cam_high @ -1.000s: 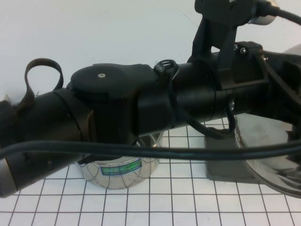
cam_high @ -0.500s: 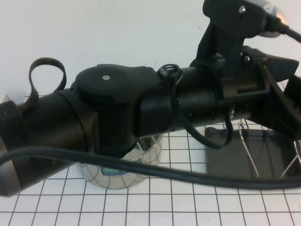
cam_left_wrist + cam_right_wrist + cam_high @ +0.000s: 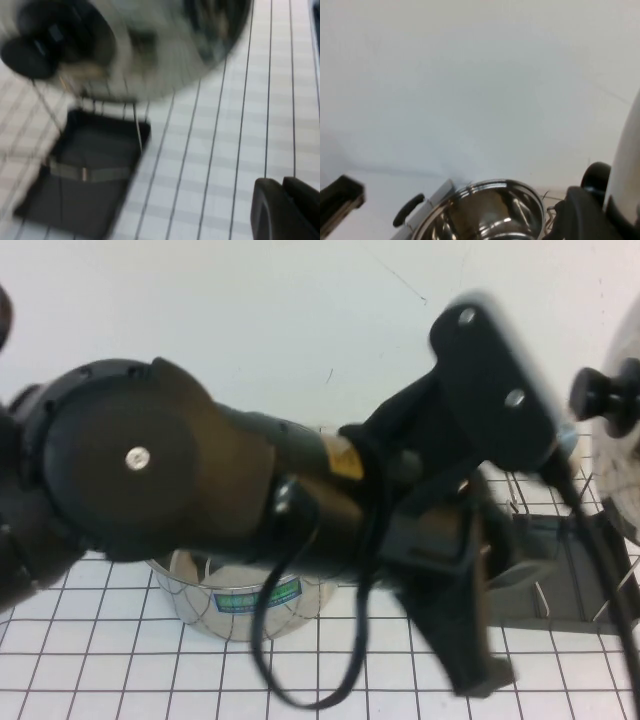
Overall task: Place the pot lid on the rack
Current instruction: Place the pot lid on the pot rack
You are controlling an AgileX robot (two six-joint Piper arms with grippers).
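From the high view, the big black left arm point(image 3: 200, 480) reaches across from the left to the right. The left end effector point(image 3: 455, 635) hangs at its tip, over the left side of the rack point(image 3: 585, 580). It looks smeary, but it is together. The steel pot point(image 3: 240, 595) with the green label sits on the bench under the arm, open on top. The rack is on the right side of the bench. The pot lid point(image 3: 622, 475) is up on its edge at the far right, above the rack, and its black knob point(image 3: 605, 400) points left.

From the left wrist view, the pot lid point(image 3: 165, 45) is shiny and round, with the knob point(image 3: 30, 55) sticking out. The dark rack point(image 3: 85, 185) lies on the bench point(image 3: 225, 125) close by the lid, with thin wires standing up. A dark bit of the left end effector point(image 3: 287, 212) shows at one corner. It touches nothing, and it is together.

From the right wrist view, the pot point(image 3: 485, 210) shows its shiny inside and one black handle point(image 3: 409, 210). The pot lid point(image 3: 627, 155) stands at the edge of the picture with its knob point(image 3: 596, 176) beside it. The right end effector point(image 3: 577, 212) is right next to the lid. It is clamped on the lid.
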